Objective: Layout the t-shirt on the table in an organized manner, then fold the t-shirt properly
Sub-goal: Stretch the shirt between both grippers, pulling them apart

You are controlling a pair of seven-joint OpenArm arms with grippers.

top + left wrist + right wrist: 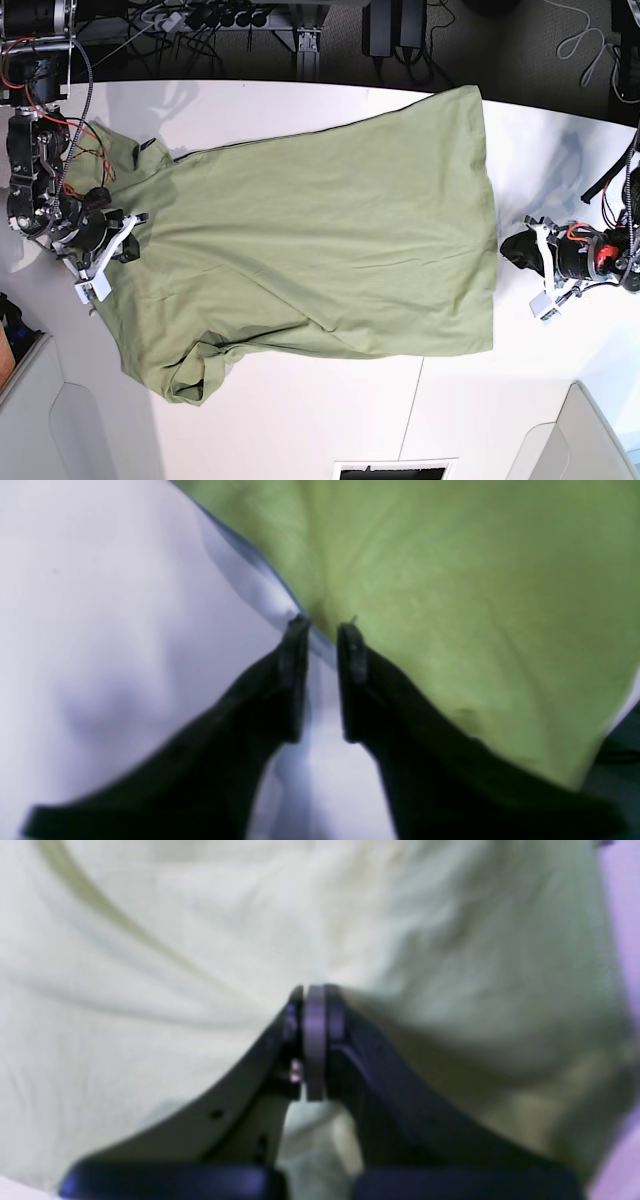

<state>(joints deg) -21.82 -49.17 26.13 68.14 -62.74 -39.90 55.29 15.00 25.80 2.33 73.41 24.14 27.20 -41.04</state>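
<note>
The olive-green t-shirt (320, 250) lies spread on the white table (300, 420), neck end to the left and hem to the right. One sleeve is bunched at the lower left (195, 375). My right gripper (135, 228) is at the shirt's neck end. In the right wrist view it (314, 990) is shut on the t-shirt (150, 965), with wrinkles running to the tips. My left gripper (508, 248) is at the hem edge. In the left wrist view it (324, 626) stands slightly open, the t-shirt's (450, 580) edge at the fingertips and the table (100, 630) showing between them.
Cables and dark equipment (300, 25) run behind the table's far edge. Grey bins stand at the lower left (30, 420) and lower right (600, 430). A thin dark seam (415, 400) crosses the tabletop and a dark slot (390, 470) sits at the near edge.
</note>
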